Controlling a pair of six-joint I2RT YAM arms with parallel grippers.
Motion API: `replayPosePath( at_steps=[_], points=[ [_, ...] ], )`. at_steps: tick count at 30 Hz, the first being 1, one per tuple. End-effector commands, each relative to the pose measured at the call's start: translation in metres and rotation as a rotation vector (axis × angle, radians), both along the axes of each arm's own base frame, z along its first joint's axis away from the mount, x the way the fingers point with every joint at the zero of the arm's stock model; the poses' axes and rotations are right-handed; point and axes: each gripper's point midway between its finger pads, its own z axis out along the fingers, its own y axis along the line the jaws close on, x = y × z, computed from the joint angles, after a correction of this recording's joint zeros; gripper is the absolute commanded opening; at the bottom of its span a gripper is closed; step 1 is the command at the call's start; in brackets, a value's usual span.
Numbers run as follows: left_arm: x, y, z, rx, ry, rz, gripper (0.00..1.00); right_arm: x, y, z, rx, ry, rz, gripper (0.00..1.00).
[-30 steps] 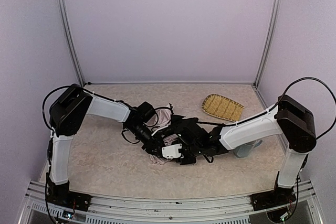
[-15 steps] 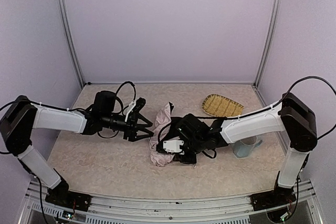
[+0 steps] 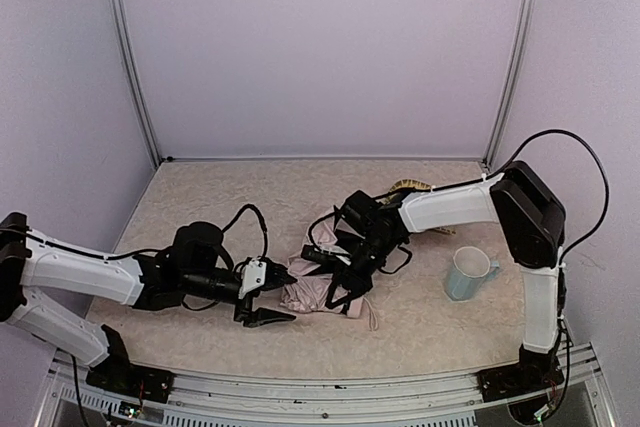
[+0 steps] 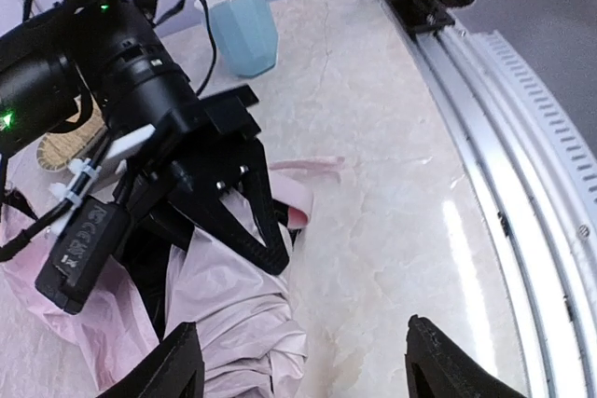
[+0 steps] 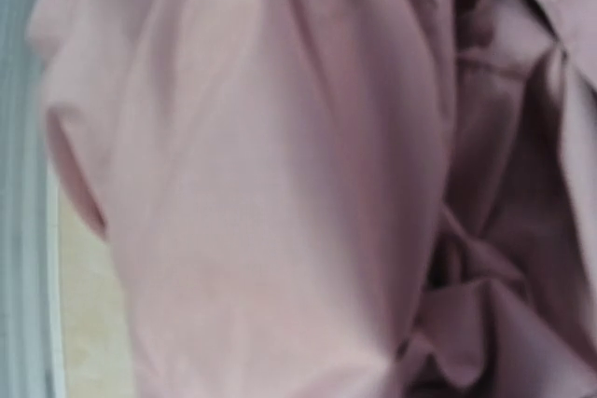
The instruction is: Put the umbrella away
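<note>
The umbrella lies crumpled on the table just in front of centre, pale pink fabric outside and black lining showing. My right gripper reaches down onto it from the back right. In the left wrist view its black fingers meet at the tips on a fold of the umbrella. Pink fabric of the umbrella fills the right wrist view and hides the fingers there. My left gripper hovers above the table left of the umbrella, open and empty, its tips wide apart beside the fabric.
A pale blue mug stands to the right of the umbrella. A woven bamboo tray peeks out behind the right arm. The metal rail runs along the table's near edge.
The left gripper rose and opened wider, now open beside the umbrella. The right arm shifted toward the back and its jaws closed on the fabric.
</note>
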Motion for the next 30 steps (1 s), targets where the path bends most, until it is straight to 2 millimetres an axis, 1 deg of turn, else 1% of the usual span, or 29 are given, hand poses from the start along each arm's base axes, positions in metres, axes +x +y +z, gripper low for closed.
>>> replayPosePath(
  at_steps=[1,2,4,5,7,9,11,12,13,14,15,18,20,22,25,27,30],
  points=[
    [0.023,-0.002,-0.030,0.159,-0.183,0.045,0.74,-0.035,-0.020,-0.030,-0.139,0.340,0.012,0.06],
    [0.030,-0.004,-0.033,0.182,-0.207,0.057,0.74,-0.031,-0.018,-0.035,-0.149,0.346,0.017,0.06],
    [0.040,-0.007,-0.044,0.237,-0.253,0.069,0.76,-0.030,-0.021,-0.043,-0.163,0.369,0.026,0.06],
    [0.044,-0.008,-0.049,0.259,-0.269,0.070,0.81,-0.029,-0.022,-0.045,-0.163,0.376,0.024,0.06],
    [0.050,-0.010,-0.064,0.311,-0.277,0.061,0.81,-0.024,-0.022,-0.047,-0.145,0.391,0.013,0.06],
    [0.054,-0.012,-0.080,0.362,-0.255,0.056,0.79,-0.019,-0.020,-0.046,-0.121,0.395,0.004,0.06],
    [0.058,-0.012,-0.096,0.414,-0.221,0.066,0.70,-0.014,-0.019,-0.044,-0.105,0.387,-0.001,0.08],
    [0.059,-0.012,-0.101,0.433,-0.198,0.074,0.64,-0.012,-0.017,-0.043,-0.097,0.384,-0.006,0.10],
    [0.059,-0.012,-0.106,0.451,-0.169,0.084,0.54,-0.009,-0.016,-0.041,-0.085,0.377,-0.013,0.13],
    [0.060,-0.012,-0.108,0.459,-0.151,0.092,0.49,-0.006,-0.015,-0.038,-0.072,0.371,-0.022,0.15],
    [0.059,-0.011,-0.109,0.463,-0.136,0.092,0.45,-0.002,-0.013,-0.033,-0.050,0.359,-0.027,0.18],
    [0.050,-0.011,-0.113,0.469,-0.093,0.063,0.42,0.013,-0.010,-0.015,0.008,0.300,-0.069,0.35],
    [0.046,-0.013,-0.114,0.472,-0.032,0.051,0.41,0.023,-0.012,-0.004,0.042,0.252,-0.108,0.45],
    [0.047,-0.015,-0.116,0.486,0.056,0.058,0.39,0.033,-0.017,0.012,0.076,0.188,-0.151,0.52],
    [0.055,-0.019,-0.117,0.497,0.209,0.107,0.33,0.041,-0.025,0.040,0.135,0.043,-0.210,0.57],
    [0.060,-0.022,-0.118,0.487,0.304,0.119,0.30,0.046,-0.030,0.060,0.187,-0.067,-0.253,0.59],
    [0.062,-0.022,-0.122,0.485,0.444,0.106,0.29,0.052,-0.042,0.087,0.257,-0.234,-0.319,0.60]
  ],
)
